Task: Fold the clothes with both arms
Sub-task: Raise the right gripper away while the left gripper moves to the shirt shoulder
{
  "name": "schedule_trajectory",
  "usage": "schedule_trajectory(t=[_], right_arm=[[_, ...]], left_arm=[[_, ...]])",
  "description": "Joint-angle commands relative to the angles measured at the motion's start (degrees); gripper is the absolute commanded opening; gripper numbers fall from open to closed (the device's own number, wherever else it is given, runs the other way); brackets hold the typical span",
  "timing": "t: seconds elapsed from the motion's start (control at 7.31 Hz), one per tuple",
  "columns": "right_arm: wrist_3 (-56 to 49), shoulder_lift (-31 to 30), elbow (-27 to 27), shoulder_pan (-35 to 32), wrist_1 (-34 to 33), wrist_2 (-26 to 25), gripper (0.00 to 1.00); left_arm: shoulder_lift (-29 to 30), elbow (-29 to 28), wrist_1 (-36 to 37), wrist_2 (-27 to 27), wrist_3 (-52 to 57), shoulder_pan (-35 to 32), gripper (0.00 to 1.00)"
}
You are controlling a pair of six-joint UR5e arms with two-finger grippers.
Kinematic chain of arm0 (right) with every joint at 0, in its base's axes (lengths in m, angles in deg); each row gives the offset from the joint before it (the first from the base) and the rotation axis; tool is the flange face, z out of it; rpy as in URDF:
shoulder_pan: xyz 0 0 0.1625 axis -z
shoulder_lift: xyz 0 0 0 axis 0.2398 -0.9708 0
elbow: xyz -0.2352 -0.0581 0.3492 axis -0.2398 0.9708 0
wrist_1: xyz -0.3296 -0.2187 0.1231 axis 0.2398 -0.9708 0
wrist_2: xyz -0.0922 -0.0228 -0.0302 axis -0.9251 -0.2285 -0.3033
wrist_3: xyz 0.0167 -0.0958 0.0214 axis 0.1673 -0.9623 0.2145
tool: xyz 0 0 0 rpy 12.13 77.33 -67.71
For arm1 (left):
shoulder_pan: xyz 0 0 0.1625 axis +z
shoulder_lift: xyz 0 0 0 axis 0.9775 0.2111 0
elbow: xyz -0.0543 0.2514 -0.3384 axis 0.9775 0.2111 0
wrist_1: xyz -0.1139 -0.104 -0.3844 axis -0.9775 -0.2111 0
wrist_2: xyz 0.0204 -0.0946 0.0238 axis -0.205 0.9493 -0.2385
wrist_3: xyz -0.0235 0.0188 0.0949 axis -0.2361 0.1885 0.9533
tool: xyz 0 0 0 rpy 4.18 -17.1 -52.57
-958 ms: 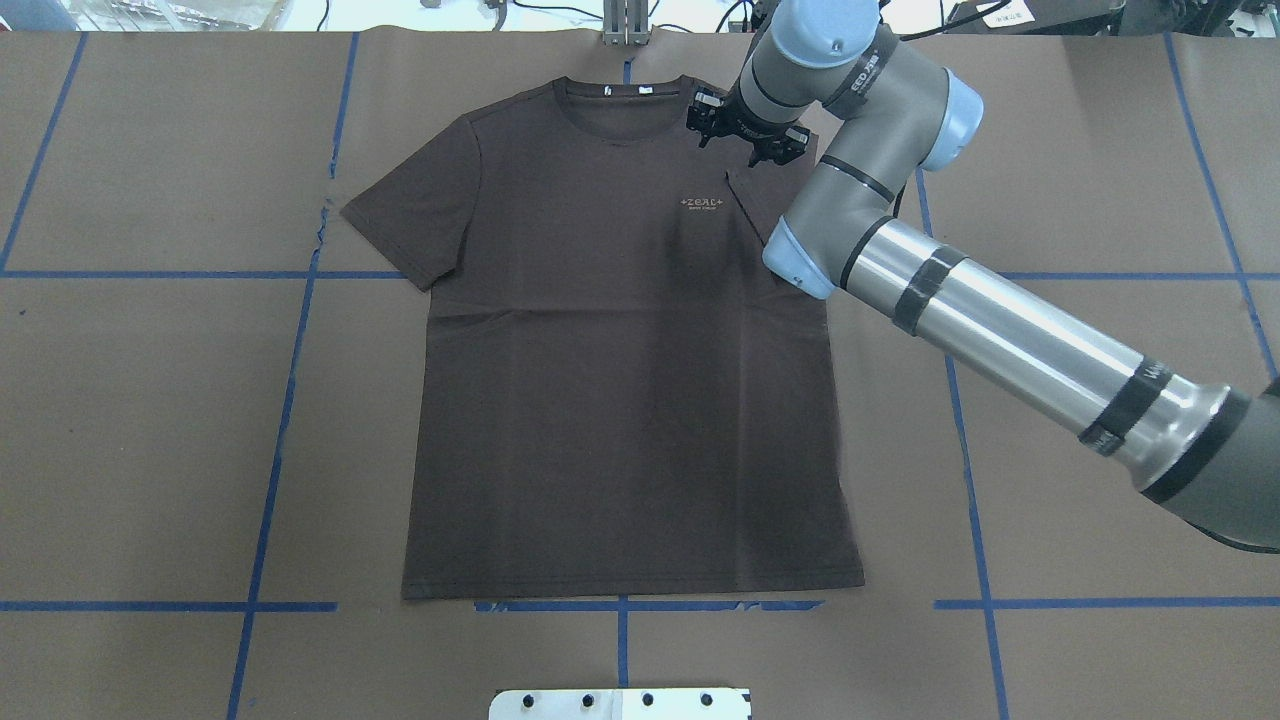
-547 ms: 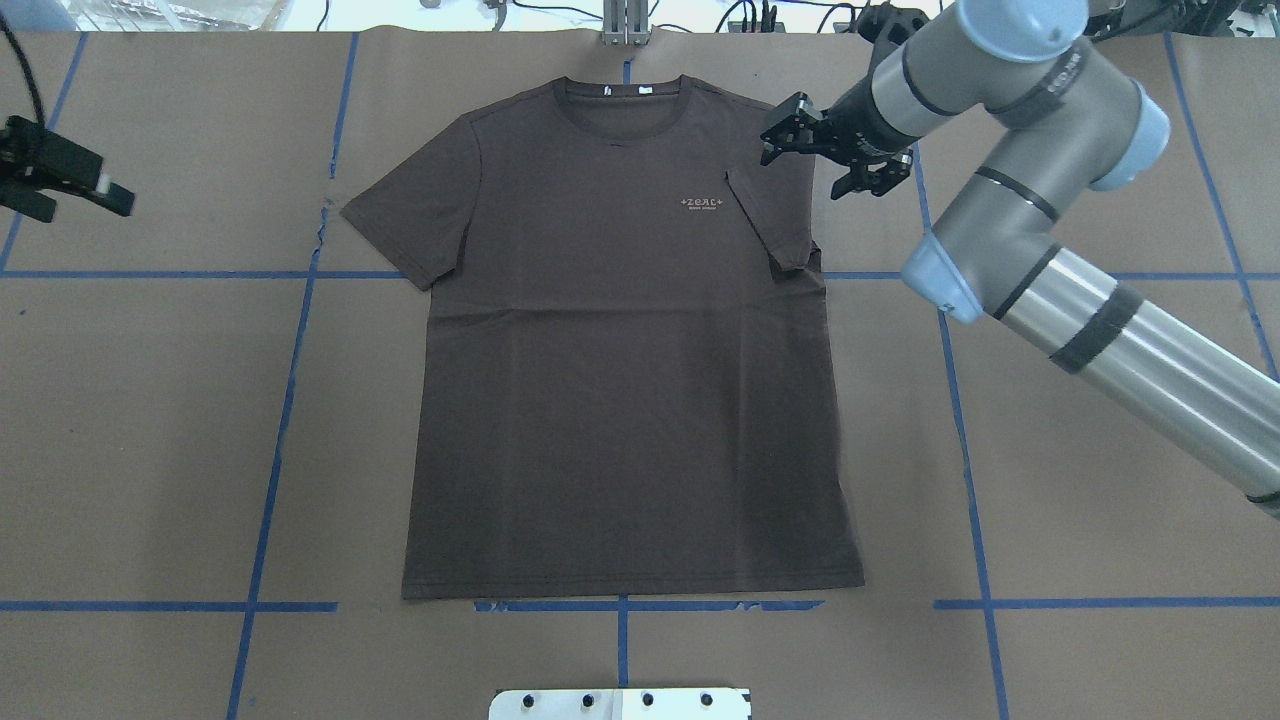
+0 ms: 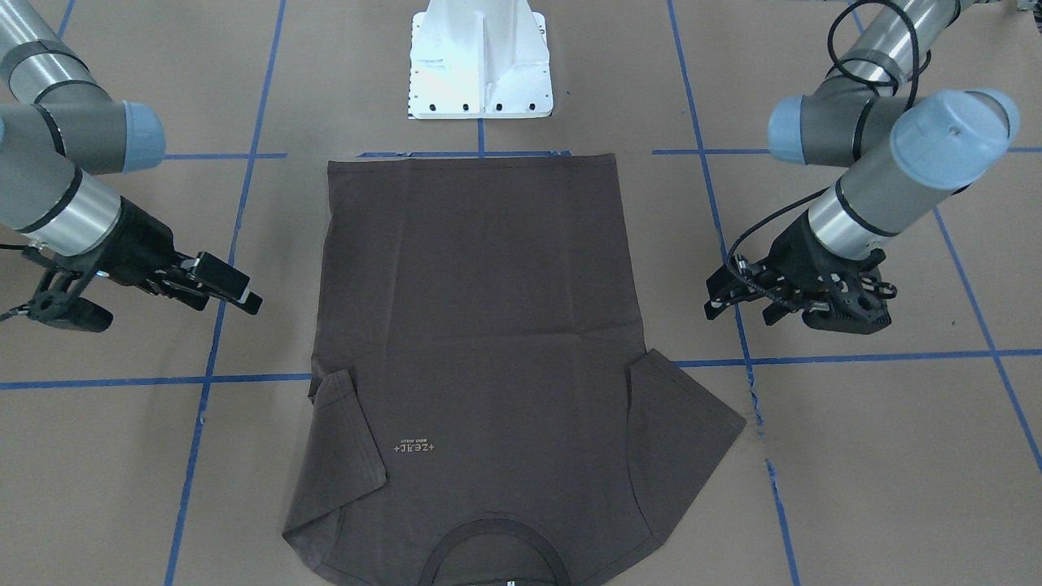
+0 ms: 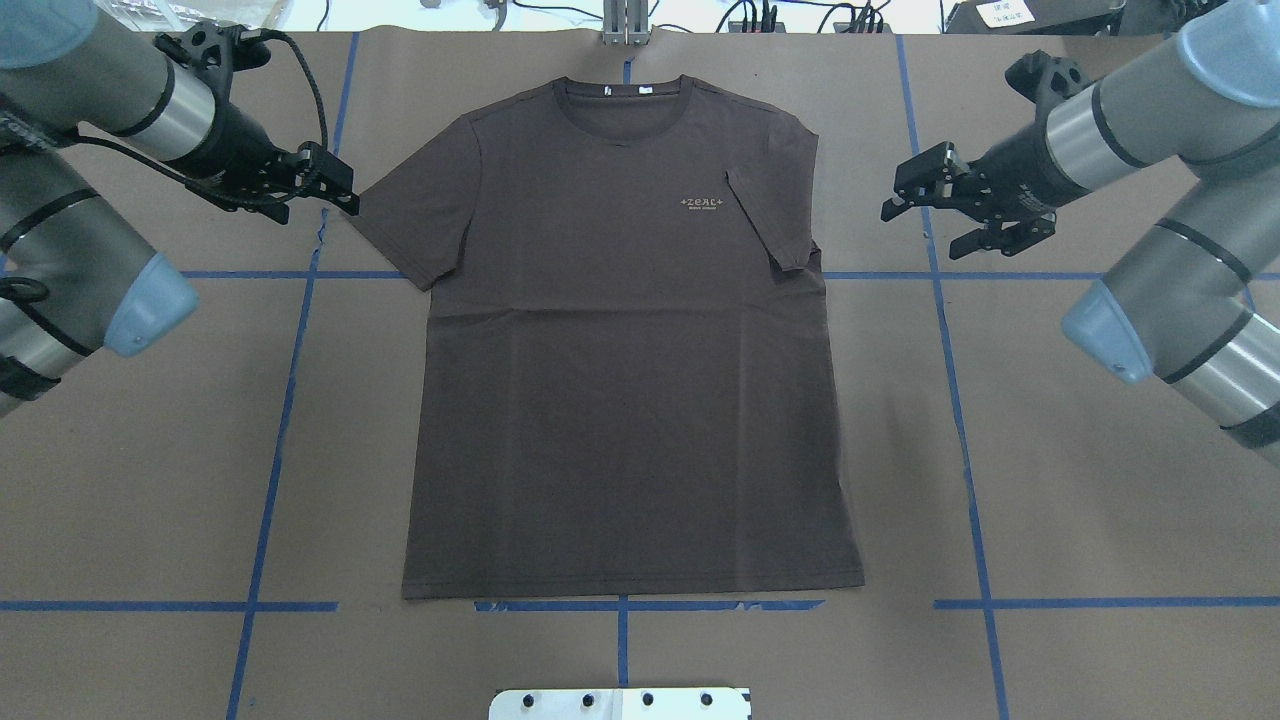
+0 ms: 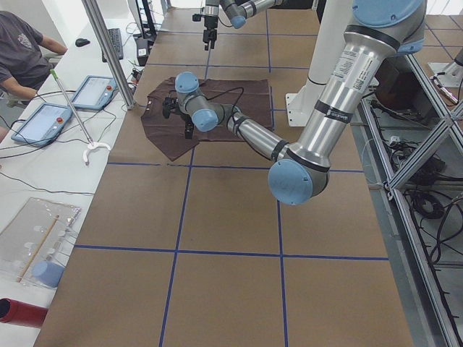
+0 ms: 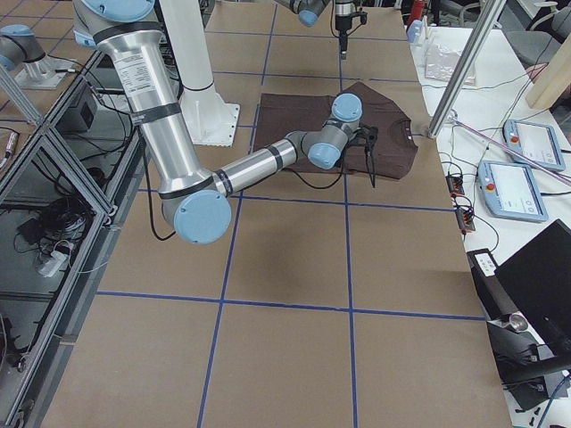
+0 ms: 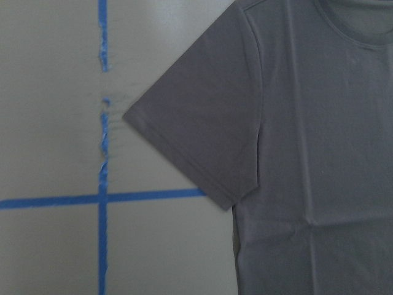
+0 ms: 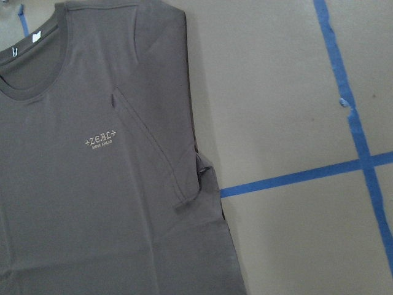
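The dark grey-brown T-shirt (image 4: 620, 350) lies flat and face up, collar at the far edge, with pale chest lettering (image 4: 702, 204). Its sleeve on my right (image 4: 775, 220) is folded in over the chest; the other sleeve (image 4: 410, 220) is spread out. My left gripper (image 4: 315, 205) is open and empty, just off that spread sleeve's tip. My right gripper (image 4: 925, 225) is open and empty, over bare table right of the folded sleeve. The shirt also shows in the front view (image 3: 480, 325), the left wrist view (image 7: 295, 153) and the right wrist view (image 8: 92, 184).
The white bolted pedestal (image 4: 620, 703) sits at the near edge below the shirt's hem. Blue tape lines (image 4: 270, 430) grid the brown table cover. A metal bracket (image 4: 625, 30) stands beyond the collar. Tablets (image 5: 94, 90) and a seated person (image 5: 22, 50) are off the far edge.
My right arm has drawn back to the right, from the shirt's shoulder to off the garment. My left arm has come in to the spread sleeve. The shirt has not moved.
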Motion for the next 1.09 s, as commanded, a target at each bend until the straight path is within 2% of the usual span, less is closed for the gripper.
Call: schedule_trajectory(t=[0.0,0.14,0.27,0.41,0.96], right_arm=[[-0.08,-3.77,-4.0,-0.54,0.06,0.41,1.0],[-0.17,-3.86,-3.92,-0.45,0.06,0.58,1.0],[-0.34,-3.6,-4.1,-0.45,0.06,0.41,1.0],[-0.34,-3.68,-4.18,-0.45,0.15,0.32,1.0],[-0.34,-3.59,-4.19,-0.45,0.15,0.06,1.0]], left_arm=[[5.35,-13.08,-4.49,-7.37,-1.12,1.56,0.66],[9.46,-19.83,-6.24,-10.55,-1.03,2.79,0.63],[10.03,-22.68,-7.56,-12.93,-0.77,3.93,0.55],[10.12,-24.28,-7.92,-14.79,0.1,4.29,0.53],[9.5,-24.47,-8.02,-14.89,3.45,4.12,0.51]])
